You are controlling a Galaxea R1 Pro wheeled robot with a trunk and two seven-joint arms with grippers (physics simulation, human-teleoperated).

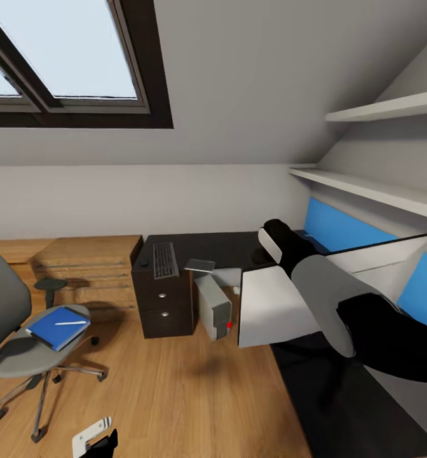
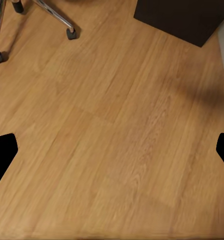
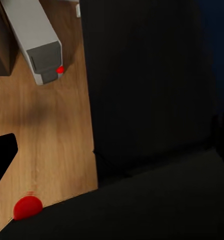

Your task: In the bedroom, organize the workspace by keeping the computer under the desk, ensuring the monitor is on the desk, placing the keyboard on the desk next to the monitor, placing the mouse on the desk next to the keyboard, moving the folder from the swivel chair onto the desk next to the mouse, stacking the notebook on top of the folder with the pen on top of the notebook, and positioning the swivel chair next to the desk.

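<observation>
The swivel chair [image 1: 13, 356] stands at the left on the floor, carrying the blue folder [image 1: 56, 327] with the white pen [image 1: 70, 323] on top. On the far part of the black desk [image 1: 229, 245] lie the keyboard [image 1: 165, 259], the small mouse [image 1: 143, 262] beside it, and the grey notebook [image 1: 199, 264] at the edge. The computer [image 1: 213, 306] rests tilted on the floor by the drawers. The monitor [image 1: 274, 308] stands at the near desk edge, dark in the right wrist view [image 3: 142, 85]. My right gripper [image 1: 278, 236] reaches over its top, open. My left gripper [image 2: 112, 155] hangs open over bare floor.
Low oak cabinets [image 1: 89, 257] line the back wall left of the desk. White shelves [image 1: 379, 108] and blue wall panels [image 1: 344, 229] run along the right wall. The dark drawer unit [image 1: 166, 305] fills the desk's left end. Open plank floor [image 1: 175, 388] lies between chair and desk.
</observation>
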